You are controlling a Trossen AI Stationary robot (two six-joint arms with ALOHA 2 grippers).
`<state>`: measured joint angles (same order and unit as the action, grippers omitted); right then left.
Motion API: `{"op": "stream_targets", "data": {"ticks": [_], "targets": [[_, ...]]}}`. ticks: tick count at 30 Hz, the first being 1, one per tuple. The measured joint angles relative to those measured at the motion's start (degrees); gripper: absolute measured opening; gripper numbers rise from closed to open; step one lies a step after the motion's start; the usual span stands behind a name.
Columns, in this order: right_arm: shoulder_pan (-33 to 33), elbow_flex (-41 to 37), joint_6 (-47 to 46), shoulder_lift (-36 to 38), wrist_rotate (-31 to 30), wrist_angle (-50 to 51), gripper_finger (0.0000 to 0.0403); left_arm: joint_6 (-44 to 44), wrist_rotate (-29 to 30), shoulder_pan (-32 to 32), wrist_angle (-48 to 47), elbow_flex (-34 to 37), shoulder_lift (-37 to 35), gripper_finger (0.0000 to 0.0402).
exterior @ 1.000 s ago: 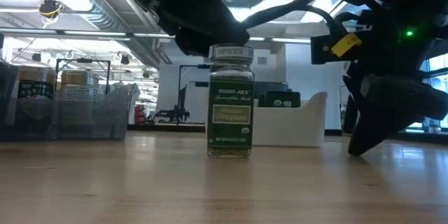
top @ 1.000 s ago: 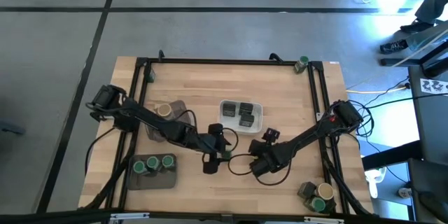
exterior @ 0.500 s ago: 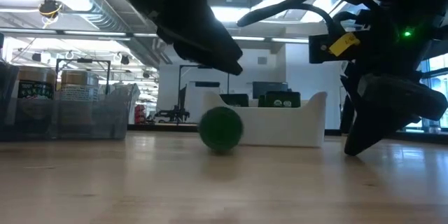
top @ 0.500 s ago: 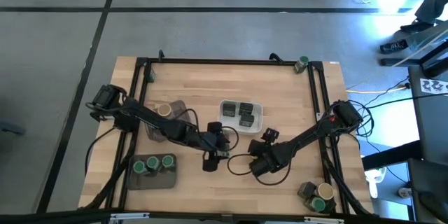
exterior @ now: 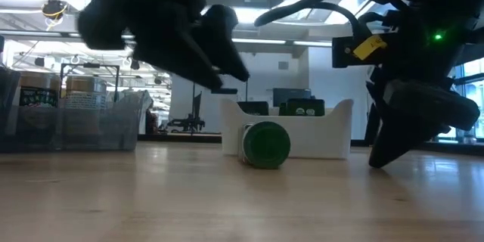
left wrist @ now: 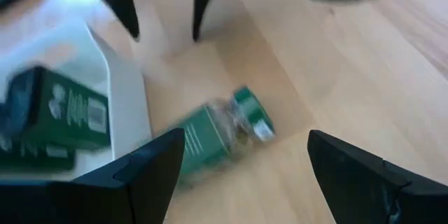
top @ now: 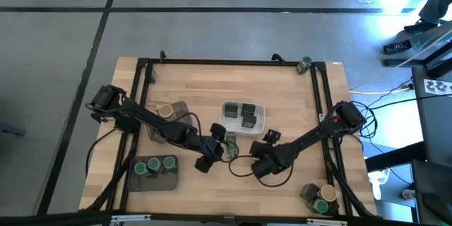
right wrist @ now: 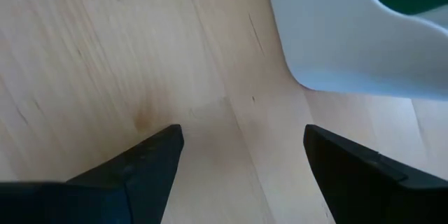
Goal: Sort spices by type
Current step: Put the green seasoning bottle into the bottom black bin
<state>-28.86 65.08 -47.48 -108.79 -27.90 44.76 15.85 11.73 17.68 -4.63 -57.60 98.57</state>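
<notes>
A green-lidded spice jar (left wrist: 217, 129) lies on its side on the table, right beside the white tray (top: 260, 109); its lid faces the near edge (exterior: 266, 145). My left gripper (top: 217, 150) hangs open above and just to the near left of it (exterior: 189, 38), touching nothing. My right gripper (top: 263, 141) stands open over bare wood (right wrist: 245, 136) by the tray's near right corner. Dark tins (top: 245, 115) sit in the white tray.
A grey tray (top: 141, 180) at the near left holds three green-lidded jars. Another grey tray (top: 178, 107) holds a tan-topped jar. More jars (top: 319, 198) stand at the near right corner, and one (top: 305, 63) at the far right.
The green-lidded jar stood upright under my left gripper; it has fallen on its side and rolled toward the white tray, where it now lies with its lid toward the near edge. My left gripper has rolled about its wrist while moving slightly sideways and down.
</notes>
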Motion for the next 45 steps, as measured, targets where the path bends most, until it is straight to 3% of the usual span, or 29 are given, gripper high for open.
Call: {"op": "stream_targets", "data": {"ticks": [7,14,21,34,41,45], "targets": [[0.0,-0.04,0.0,-0.02,0.42,-1.32,0.0303,5.65,-0.48,-2.52,1.14,-1.75,1.93,0.0301],[0.0,-0.04,1.46,-0.02,0.36,-1.43,0.0303,10.3,-9.69,-7.01,-7.69,-8.67,3.35,0.0301],[0.0,-0.04,1.5,-0.02,-0.02,-1.41,0.0303,15.44,-16.44,-9.31,-14.04,-15.85,9.68,0.0301],[-0.02,-0.04,1.44,-0.02,-0.02,-1.8,0.0303,24.63,-14.32,-9.59,-15.47,-16.92,16.13,0.0301],[-0.02,-0.04,1.4,-0.02,-0.07,-2.04,0.0303,20.76,-14.41,-9.99,-15.71,-17.03,18.75,0.03],[-0.01,-0.04,1.38,-0.02,-0.07,-2.34,0.0303,13.26,-14.84,-9.91,-16.54,-17.08,18.97,0.0264]]}}
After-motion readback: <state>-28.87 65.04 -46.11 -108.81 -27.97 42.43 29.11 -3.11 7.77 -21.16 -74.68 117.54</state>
